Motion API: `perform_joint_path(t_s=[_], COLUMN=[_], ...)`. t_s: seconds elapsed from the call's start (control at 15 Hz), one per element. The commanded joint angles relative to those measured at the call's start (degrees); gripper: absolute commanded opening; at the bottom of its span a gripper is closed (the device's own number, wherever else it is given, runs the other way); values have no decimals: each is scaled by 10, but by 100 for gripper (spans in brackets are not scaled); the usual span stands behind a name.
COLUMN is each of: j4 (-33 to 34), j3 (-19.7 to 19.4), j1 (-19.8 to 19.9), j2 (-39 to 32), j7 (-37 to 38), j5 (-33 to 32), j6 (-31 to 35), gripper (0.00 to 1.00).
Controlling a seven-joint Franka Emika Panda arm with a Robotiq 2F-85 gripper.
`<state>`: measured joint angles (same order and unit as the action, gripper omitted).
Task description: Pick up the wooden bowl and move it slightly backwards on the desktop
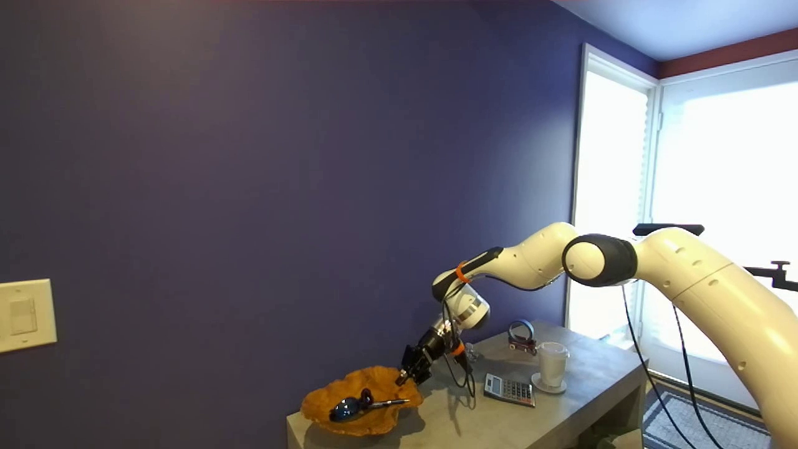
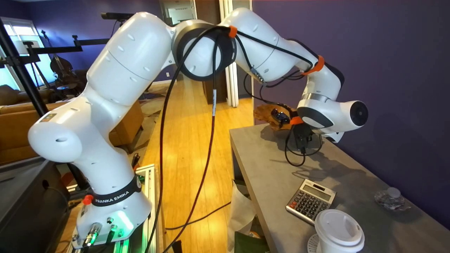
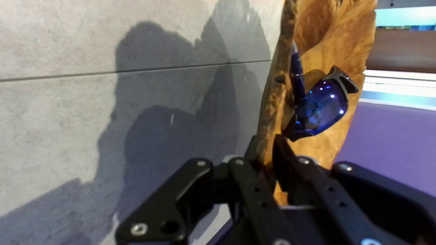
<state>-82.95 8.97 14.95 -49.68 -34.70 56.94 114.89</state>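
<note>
- Gripper (image 3: pixel 266 146) drawn in narrow, its two black fingertips (image 3: pixel 282 144) pinching the rim of the wooden bowl (image 1: pixel 374 379), one inside, one outside.
- That wavy-edged bowl is tilted at the end of the grey desktop (image 1: pixel 474 427), next to the purple wall (image 1: pixel 280 187); a shadow falls beneath it, and I can't tell from here whether its underside touches.
- Blue-lensed sunglasses (image 3: pixel 322 107) and a pen (image 3: pixel 297 69) lie inside it.
- Farther along the desktop, well apart from it, there's a desk calculator (image 2: pixel 312 201), with a white lidded cup (image 2: pixel 339 230) on a round coaster (image 1: pixel 547 390) near that.
- The white Franka arm (image 2: pixel 119 66), banded with orange straps (image 2: pixel 315 65), reaches over.
</note>
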Motion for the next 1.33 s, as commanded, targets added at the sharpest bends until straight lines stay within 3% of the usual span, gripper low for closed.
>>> perform_joint_path(t_s=[0.0,0.27,0.53,1.27], j4=[-43,-34,-14,10], j3=[-28,-46,-35,-27], j1=[-17,-37,-36,-22], j2=[61,79,78,37], j7=[-18,-3,-21,-44], j5=[-43,-143,-206,-230], j6=[-35,-78,-119,-126], gripper=[3,3,3,3])
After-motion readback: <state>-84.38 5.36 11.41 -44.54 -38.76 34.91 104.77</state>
